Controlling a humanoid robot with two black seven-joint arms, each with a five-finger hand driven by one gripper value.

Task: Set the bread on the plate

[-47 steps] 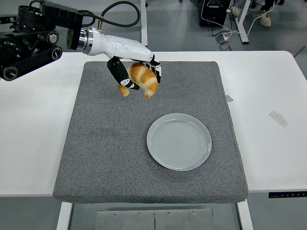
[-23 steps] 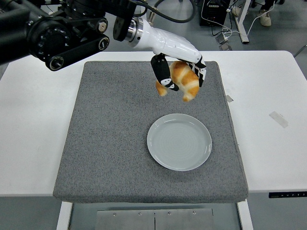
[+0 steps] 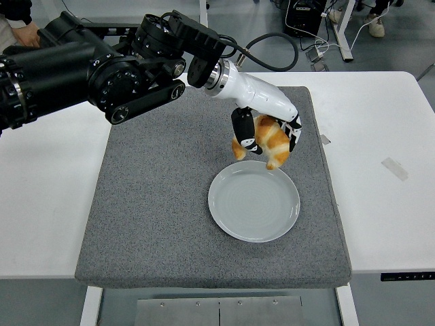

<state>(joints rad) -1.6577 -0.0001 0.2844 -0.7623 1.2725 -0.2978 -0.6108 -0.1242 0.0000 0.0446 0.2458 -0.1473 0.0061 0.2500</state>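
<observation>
- Bread point(image 3: 268, 139): a croissant, golden-brown, glossy ridged crust, curved w/ tapered tips pointing down. Held in the air above the plate's far rim; whether it touches the plate can't be told.
- Plate point(image 3: 253, 201): round, pale grey-green, smooth glazed look, faint concentric rings, shallow raised rim. Nothing lies on it. Sits right of centre on the mat.
- Mat point(image 3: 156, 204): dark grey, speckled, coarse felt-like texture, roughly square w/ rounded corners, covers the table's middle.
- Table point(image 3: 47, 197): white, smooth, matte. A small strip of clear tape point(image 3: 395, 168) on its right part, another scrap at the mat's right edge.
- Left arm point(image 3: 88, 68): black, bulky cylindrical joints, comes in from upper left and reaches across the mat's far part; a black cable loops over the wrist.
- Forearm shell is white, glossy plastic, angled down to the right.
- Left hand point(image 3: 265, 132): palm down, fingers pointing at the table, hanging over the plate's far edge.
- Fingers point(image 3: 243, 132): black w/ white segments, curled round the croissant, thumb side on its left, the others wrapping its right & top; a closed grasp.
- Top left corner: a person's hand point(image 3: 28, 34) & dark sleeve at the edge.
- Floor behind: grey, w/ cables and a black box.
</observation>
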